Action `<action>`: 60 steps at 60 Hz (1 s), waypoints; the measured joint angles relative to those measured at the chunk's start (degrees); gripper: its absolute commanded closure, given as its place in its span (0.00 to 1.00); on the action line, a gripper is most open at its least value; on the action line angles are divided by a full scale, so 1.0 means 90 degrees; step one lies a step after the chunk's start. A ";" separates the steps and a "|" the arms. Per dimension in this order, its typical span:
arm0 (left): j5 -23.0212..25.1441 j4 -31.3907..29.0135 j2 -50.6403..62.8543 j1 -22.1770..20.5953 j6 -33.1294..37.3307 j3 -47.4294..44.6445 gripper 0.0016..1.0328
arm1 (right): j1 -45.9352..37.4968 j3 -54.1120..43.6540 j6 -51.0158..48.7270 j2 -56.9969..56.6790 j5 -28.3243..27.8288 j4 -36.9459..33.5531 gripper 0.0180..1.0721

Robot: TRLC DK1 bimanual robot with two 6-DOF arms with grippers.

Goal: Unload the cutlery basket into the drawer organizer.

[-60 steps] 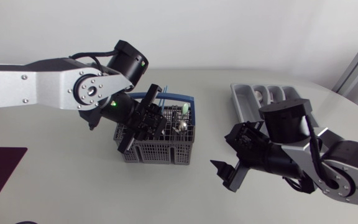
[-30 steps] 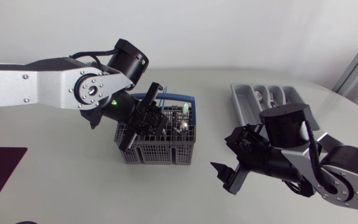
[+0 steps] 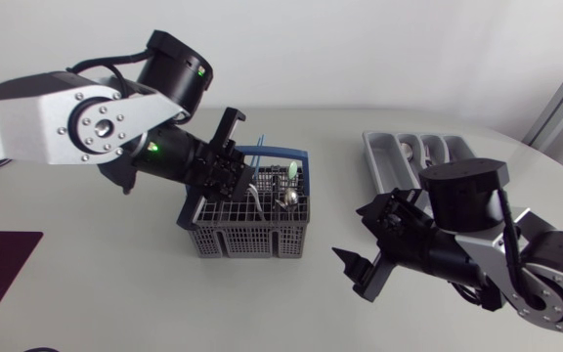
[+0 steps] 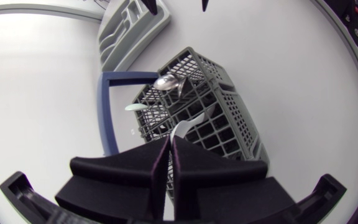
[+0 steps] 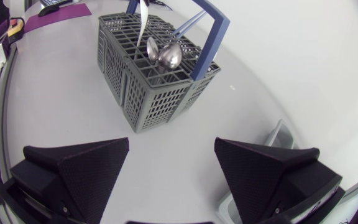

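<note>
Right now the cutlery basket stands mid-table, steel spoons leaning inside. Your left gripper hangs over it, fingers pinched on a thin white utensil that reaches down into the basket. Lift it crooked and it may snag the grid or the blue handle and tip the basket. Your right gripper hovers open between the basket and the drawer organizer at the table's far right edge. No writing is legible.
</note>
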 measured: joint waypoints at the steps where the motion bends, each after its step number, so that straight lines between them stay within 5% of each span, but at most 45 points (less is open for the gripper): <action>1: 0.0000 0.0002 -0.0039 0.0002 0.0000 -0.0005 0.93 | 0.0012 0.0000 0.0000 -0.0012 0.0024 -0.0002 0.06; 60: 0.0357 -0.0117 -0.2055 0.0272 -0.0454 -0.0833 0.93 | 0.0928 0.0000 0.0102 -0.0901 0.1047 -0.0617 0.06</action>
